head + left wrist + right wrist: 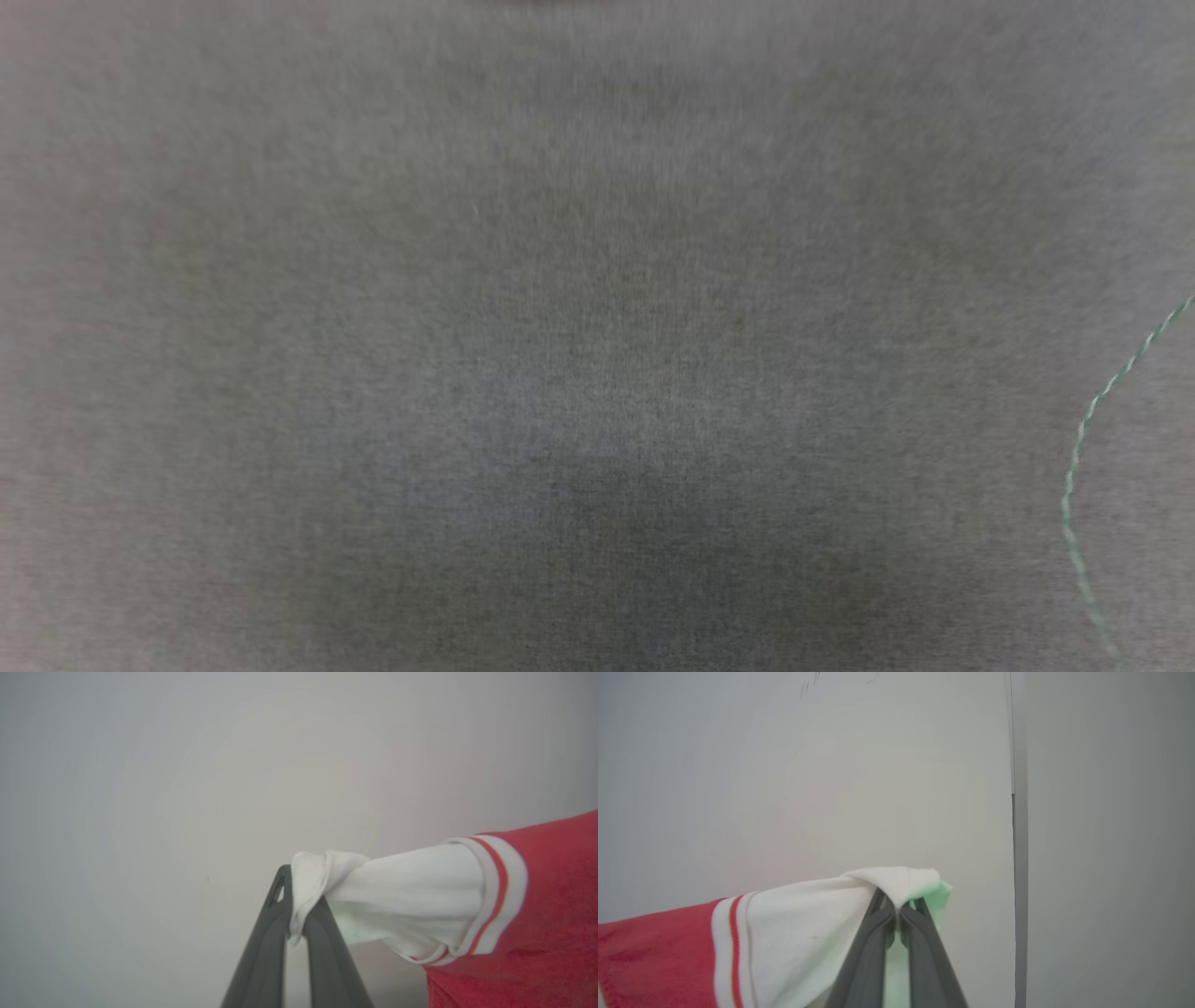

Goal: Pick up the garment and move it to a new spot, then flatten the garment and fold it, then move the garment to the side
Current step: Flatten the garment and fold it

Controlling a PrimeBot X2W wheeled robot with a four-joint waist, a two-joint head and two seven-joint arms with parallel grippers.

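**Garment (pixel 420 896) held by both sleeves, one in each gripper**

Garment: red jersey body, white sleeves, white-and-red stripe trim (pixel 500 891) where sleeve meets body. It hangs in the air against a pale wall (pixel 140 788) and touches no surface that I can see. Chest lettering out of sight.

Left gripper (pixel 299 896): clenched on the bunched end of one white sleeve. The cloth wraps over the fingertips and a fold is nipped between the two dark fingers (pixel 266 952). From there the sleeve runs taut to the right of the left wrist view and into the red body at the lower right corner.

Right gripper (pixel 897 907): jaws pressed together on the other white sleeve, with cloth draped over the tips. A faint green tinge (pixel 941 900) shows on the fold just beside the fingers. The sleeve leads off left in the right wrist view, past the trim, to red cloth at the lower left.

Behind the right gripper: a pale panel, with a grey vertical strip (pixel 1020 858) at its right edge.

Head view: blurred grey woven surface (pixel 560 327). A thin green-and-white twisted thread (pixel 1083 448) curves across it near the right edge.
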